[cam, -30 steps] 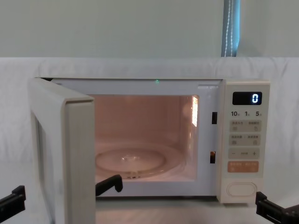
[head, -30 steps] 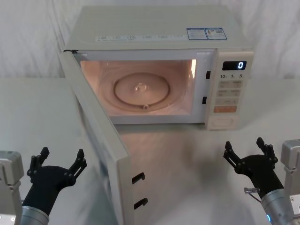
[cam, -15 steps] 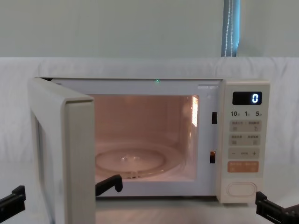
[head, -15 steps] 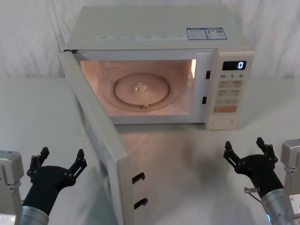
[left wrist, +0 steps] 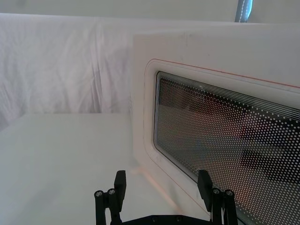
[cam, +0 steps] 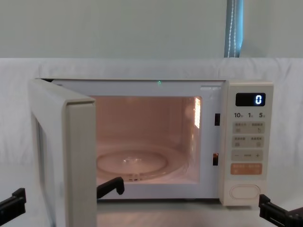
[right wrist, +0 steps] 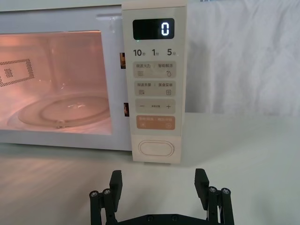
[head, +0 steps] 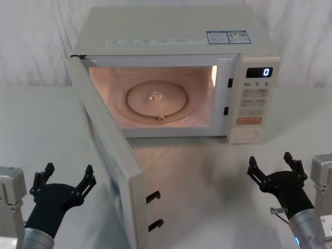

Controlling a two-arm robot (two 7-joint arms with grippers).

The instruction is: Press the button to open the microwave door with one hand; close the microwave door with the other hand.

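Head view from where I stand: the cream-white microwave door (head: 111,155) with its dark dotted window hangs wide open, hinged on the robot's left and angled out toward the robot, its two black latch hooks facing the free edge. The boxy cream microwave oven (head: 171,36) sits at the back of the white table (head: 207,176), its cavity lit warm orange around a round glass turntable (head: 154,99). On the control panel at the right, the wide cream rounded button (head: 247,135) lies at the very bottom, just under an orange rectangular key (head: 249,121), and the black display (head: 259,72) reads 0. The black left gripper (head: 63,177) hovers low beside the door's outer face, fingers spread, touching nothing. The black right gripper (head: 275,165) hangs in front of the panel, well short of the button, fingers likewise spread apart.
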